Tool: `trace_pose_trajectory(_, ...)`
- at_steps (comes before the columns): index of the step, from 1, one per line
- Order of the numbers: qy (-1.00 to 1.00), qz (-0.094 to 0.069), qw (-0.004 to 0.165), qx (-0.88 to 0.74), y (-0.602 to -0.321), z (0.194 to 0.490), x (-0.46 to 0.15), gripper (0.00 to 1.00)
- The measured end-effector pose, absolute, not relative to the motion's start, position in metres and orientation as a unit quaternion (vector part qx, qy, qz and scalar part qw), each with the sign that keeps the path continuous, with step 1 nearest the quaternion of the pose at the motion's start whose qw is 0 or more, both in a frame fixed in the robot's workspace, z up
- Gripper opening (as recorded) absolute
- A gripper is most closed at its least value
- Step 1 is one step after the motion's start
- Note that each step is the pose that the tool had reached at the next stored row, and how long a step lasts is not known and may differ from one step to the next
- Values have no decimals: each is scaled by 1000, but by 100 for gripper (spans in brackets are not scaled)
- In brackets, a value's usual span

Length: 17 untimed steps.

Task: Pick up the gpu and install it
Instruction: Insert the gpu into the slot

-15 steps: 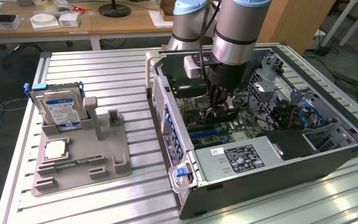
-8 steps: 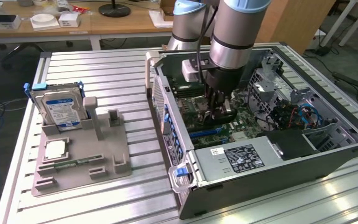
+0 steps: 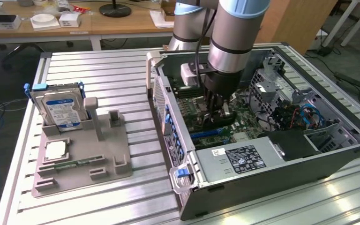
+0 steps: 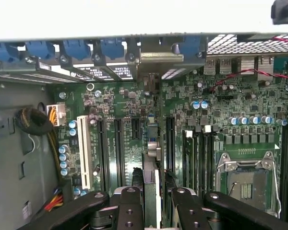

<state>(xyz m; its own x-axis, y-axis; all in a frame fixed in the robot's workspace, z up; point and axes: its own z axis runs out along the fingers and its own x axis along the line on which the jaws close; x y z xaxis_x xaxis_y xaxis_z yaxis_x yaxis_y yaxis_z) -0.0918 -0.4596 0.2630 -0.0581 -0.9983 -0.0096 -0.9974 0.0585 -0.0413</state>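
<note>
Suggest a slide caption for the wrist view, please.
Gripper holding the gpu edge-on at the motherboard expansion slots.

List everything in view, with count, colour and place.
table: one, silver, under everything
holder: one, grey, on table
hard drive: one, silver, upright in holder
memory stick: one, green, on its long edge in holder
chip: one, silver, flat in holder
case: one, dark grey, open on table
motherboard: one, green, inside case
power supply: one, silver, inside case
gpu: one, green, edge-on above motherboard
arm: one, grey and blue, reaching into case
gripper: one, black, closed on gpu
</note>
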Motion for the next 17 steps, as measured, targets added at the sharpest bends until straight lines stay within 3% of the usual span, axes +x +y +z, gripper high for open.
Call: trace_pose_trajectory(17,727,-12,18,-686,-460,248,-94,27)
